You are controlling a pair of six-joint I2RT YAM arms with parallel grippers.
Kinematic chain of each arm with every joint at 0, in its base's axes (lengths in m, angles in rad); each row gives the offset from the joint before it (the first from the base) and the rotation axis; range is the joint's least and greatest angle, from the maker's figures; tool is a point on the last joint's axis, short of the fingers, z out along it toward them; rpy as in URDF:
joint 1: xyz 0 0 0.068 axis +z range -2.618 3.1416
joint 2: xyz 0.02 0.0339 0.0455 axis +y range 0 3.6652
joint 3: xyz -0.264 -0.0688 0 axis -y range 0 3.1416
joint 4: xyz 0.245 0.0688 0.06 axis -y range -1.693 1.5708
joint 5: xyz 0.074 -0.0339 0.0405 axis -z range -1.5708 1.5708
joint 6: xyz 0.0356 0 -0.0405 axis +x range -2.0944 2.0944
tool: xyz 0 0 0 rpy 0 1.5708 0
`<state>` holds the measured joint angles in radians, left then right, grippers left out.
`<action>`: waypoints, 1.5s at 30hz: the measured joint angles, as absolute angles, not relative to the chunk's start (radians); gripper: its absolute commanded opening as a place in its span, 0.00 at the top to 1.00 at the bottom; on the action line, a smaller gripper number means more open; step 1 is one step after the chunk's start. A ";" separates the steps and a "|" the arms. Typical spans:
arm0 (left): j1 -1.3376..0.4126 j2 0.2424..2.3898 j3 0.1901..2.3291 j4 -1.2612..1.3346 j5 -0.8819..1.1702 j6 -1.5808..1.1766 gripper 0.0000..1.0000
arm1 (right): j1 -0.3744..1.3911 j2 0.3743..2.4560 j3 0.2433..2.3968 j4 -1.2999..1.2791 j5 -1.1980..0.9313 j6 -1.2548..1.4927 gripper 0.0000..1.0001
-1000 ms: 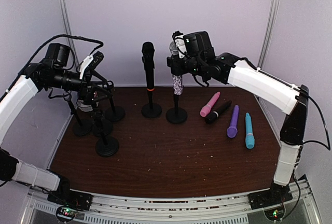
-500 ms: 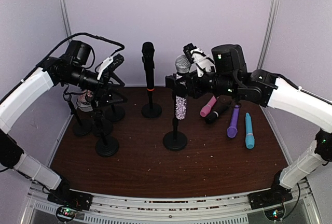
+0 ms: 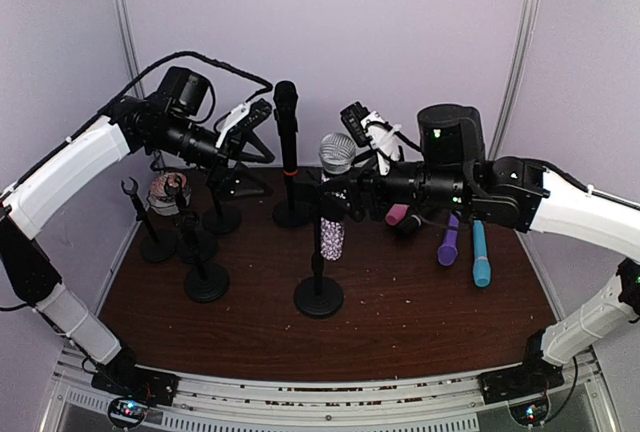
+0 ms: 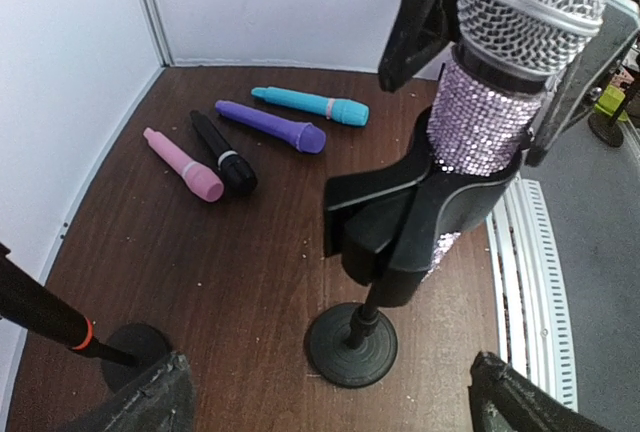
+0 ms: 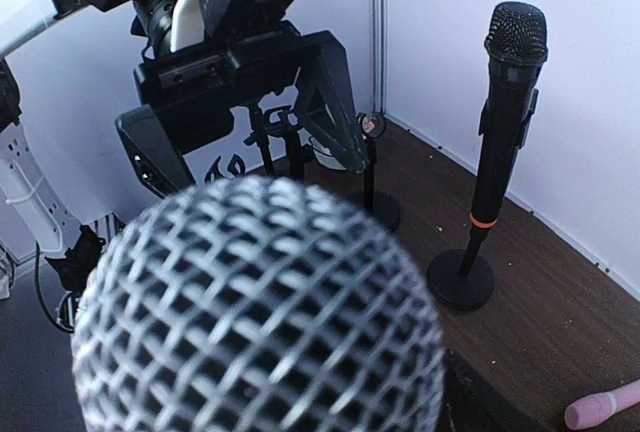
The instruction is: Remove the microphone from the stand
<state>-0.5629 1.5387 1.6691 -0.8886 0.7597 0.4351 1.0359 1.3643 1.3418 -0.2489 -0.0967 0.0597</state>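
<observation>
Centre of the top view, there's the rhinestone microphone point(image 3: 332, 236), roughly upright and seated in the black clip point(image 4: 400, 217) of its stand point(image 3: 318, 296), with the round base down on the brown table point(image 3: 420, 322) just in front of the middle. The right gripper point(image 3: 338, 190) reaches in from the right of the frame and is opening around that microphone just under the silver mesh head; in the left wrist view its dark fingers point(image 4: 420, 12) sit on either side of the neck. The left gripper point(image 3: 255, 140) hovers at upper left, apart from the microphone, its fingers point(image 4: 140, 402) spread wide at the bottom corners of its own view and holding nothing. Just behind it stands a black microphone point(image 3: 286, 117) with an orange ring, on its own stand by the back wall. Over on the right of the table lie four loose ones side by side: pink microphone point(image 4: 185, 165), black handheld microphone point(image 4: 222, 152), purple microphone point(image 4: 272, 125), turquoise microphone point(image 4: 310, 104). A cluster of empty stands point(image 3: 205, 282) fills the left side.
</observation>
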 measured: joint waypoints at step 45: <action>-0.676 1.818 1.968 -1.089 0.926 0.796 0.35 | 1.044 1.391 1.384 -0.310 -0.118 0.067 0.70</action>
